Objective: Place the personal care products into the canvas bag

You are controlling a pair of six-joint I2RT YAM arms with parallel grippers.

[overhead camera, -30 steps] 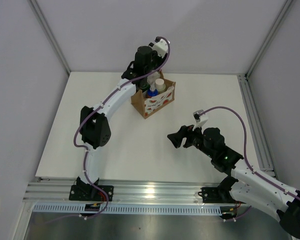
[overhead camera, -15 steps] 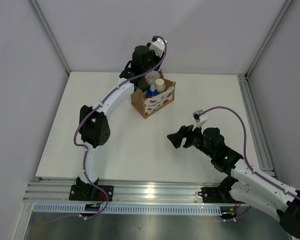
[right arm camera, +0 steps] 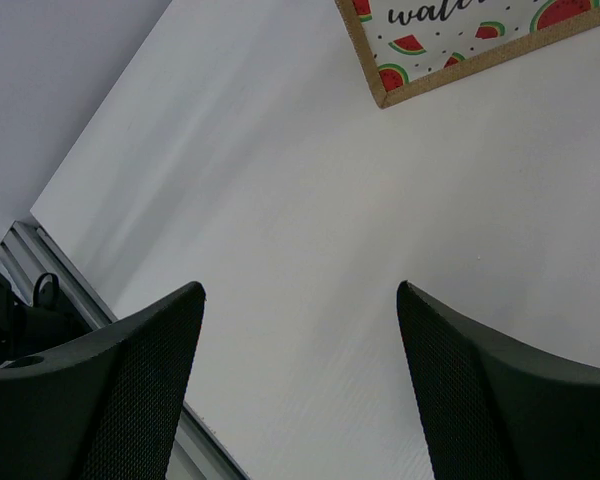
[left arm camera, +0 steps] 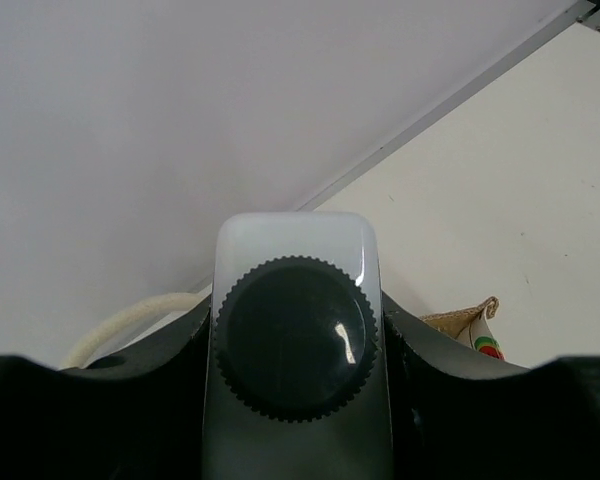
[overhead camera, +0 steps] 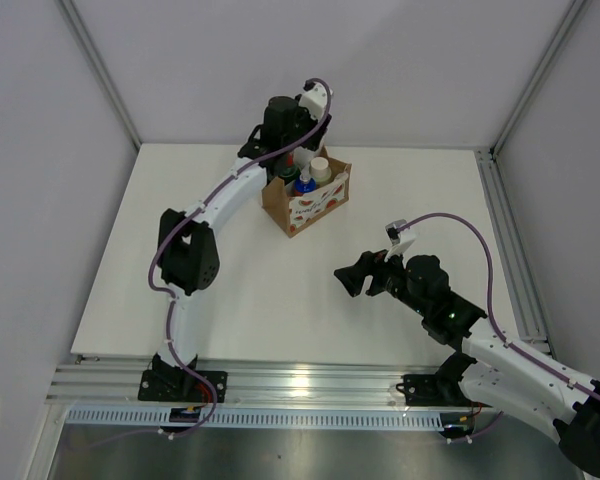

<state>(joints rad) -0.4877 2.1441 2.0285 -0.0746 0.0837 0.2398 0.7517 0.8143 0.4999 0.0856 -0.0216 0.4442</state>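
While the table (overhead camera: 210, 290) and the right arm sit unchanged, the right gripper (right arm camera: 300, 295) spread wide and empty, the left arm has lowered slightly over the past second, carrying the left gripper (overhead camera: 284, 127) to the rear-left edge of the canvas bag (overhead camera: 315, 208). It stays clenched on the translucent white bottle (left arm camera: 296, 300) with the black cap, held above the rim beside a rope handle (left arm camera: 130, 322), not inside. With the white-capped bottle (overhead camera: 321, 168) and blue-capped bottle (overhead camera: 303, 184) already in the bag and none left on the table, this is probably the last item, not yet lined up for release.
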